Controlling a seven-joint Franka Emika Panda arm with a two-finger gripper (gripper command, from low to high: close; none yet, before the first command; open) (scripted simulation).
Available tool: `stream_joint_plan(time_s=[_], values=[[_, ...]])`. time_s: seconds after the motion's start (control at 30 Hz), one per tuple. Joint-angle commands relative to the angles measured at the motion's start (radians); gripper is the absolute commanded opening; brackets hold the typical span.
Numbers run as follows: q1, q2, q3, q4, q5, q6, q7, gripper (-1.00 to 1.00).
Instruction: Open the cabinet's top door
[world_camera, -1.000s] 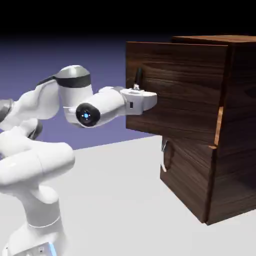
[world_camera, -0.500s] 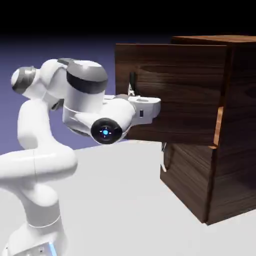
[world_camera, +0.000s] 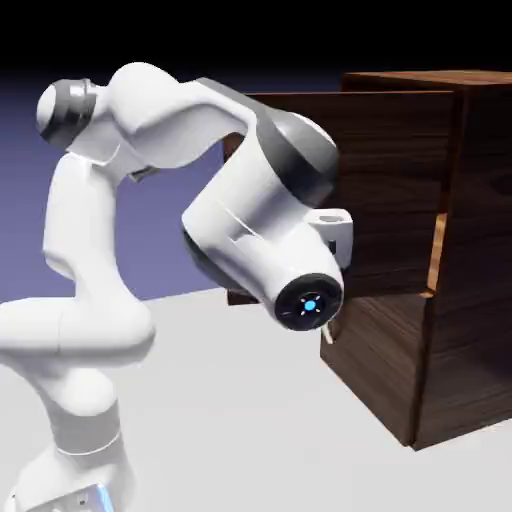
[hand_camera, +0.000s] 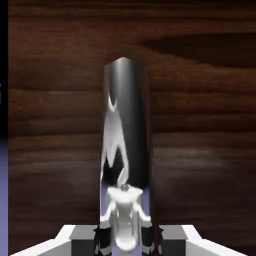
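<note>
The top door (world_camera: 400, 190) stands swung out from the cabinet (world_camera: 470, 250) on the right of the frame, a bright gap at its hinge side. In the hand view its shiny bar handle (hand_camera: 127, 150) rises up the middle, the end effector (hand_camera: 126, 240) clamped on its base. The white arm (world_camera: 250, 220) fills the centre above the worktop (world_camera: 250, 420).

Dark wood-grain top door (hand_camera: 200, 100) fills nearly the whole frame, grain running 9-to-3. Shiny metallic bar handle (hand_camera: 127, 130) stands upright at center, running from 12 toward 6, reflective streaks on it. Hand (hand_camera: 125, 240) at 6 is clamped on the handle's lower end, dark fingertips (hand_camera: 102, 240) pressed against either side. Thin blue-violet sliver at 9.
</note>
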Motion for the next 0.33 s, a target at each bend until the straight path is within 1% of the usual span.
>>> stream_joint_plan(time_s=[0.0,0.23,0.27,0.3], values=[[-0.007,0.036,0.016,0.028,-0.026,0.007,-0.010,-1.00],[-0.033,0.289,0.122,0.212,-0.182,0.065,-0.021,-1.00],[-0.034,0.299,0.125,0.218,-0.188,0.068,-0.020,-1.00],[-0.034,0.299,0.125,0.218,-0.188,0.068,-0.020,1.00]])
